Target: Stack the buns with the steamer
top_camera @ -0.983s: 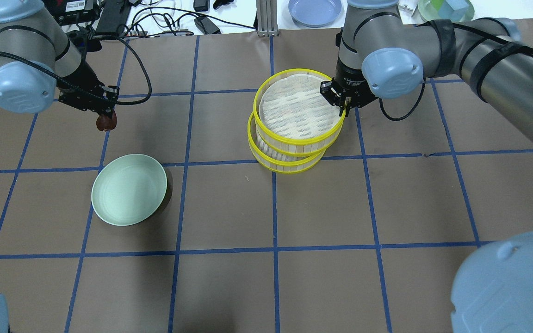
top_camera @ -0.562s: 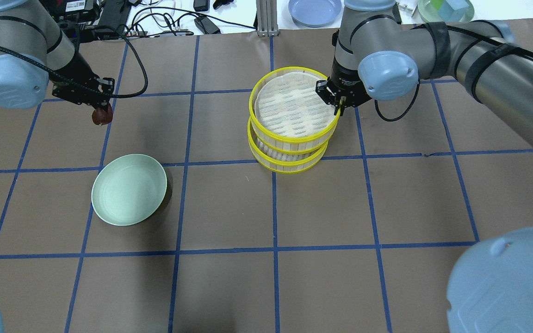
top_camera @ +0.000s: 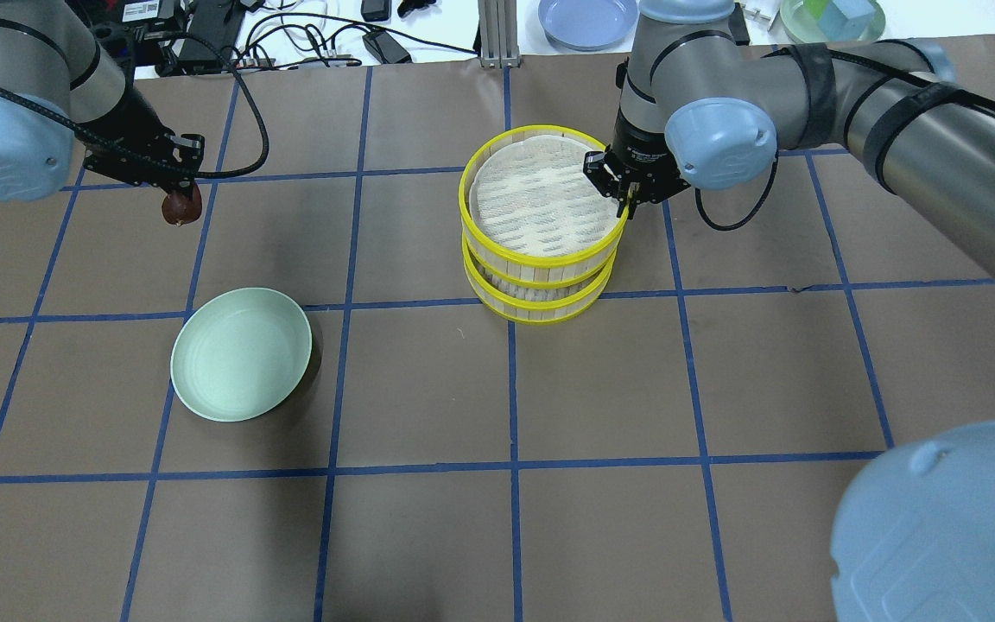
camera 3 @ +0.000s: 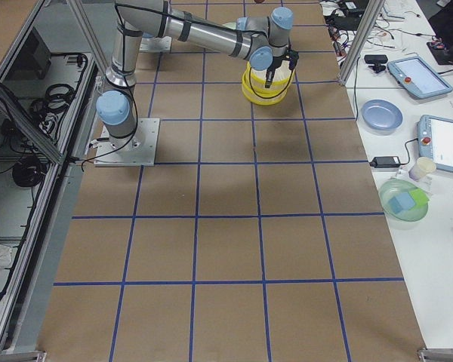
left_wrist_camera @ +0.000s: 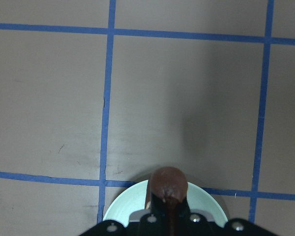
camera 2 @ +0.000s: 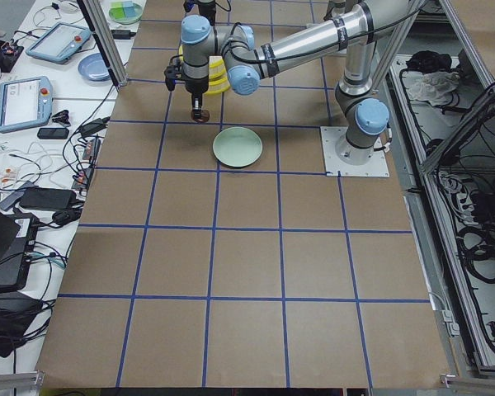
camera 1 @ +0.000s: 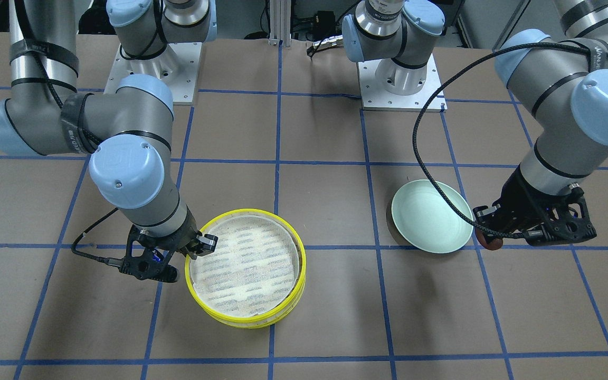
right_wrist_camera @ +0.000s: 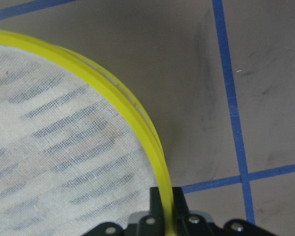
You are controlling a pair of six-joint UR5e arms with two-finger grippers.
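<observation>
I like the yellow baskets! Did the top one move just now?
Yes. In the overhead view the top steamer basket, held by the right gripper, slid left and now sits more squarely over the lower basket.

The left arm is stretched forward, wrist pointing down. The left gripper (top_camera: pixel 180 197) hangs well to the left of the steamer stack (top_camera: pixel 541 276), its fingers closed on the brown bun (top_camera: pixel 180 209). The right arm bends in from the right, and the right gripper (top_camera: pixel 627 203) pinches the stack's top rim on its right side.
</observation>
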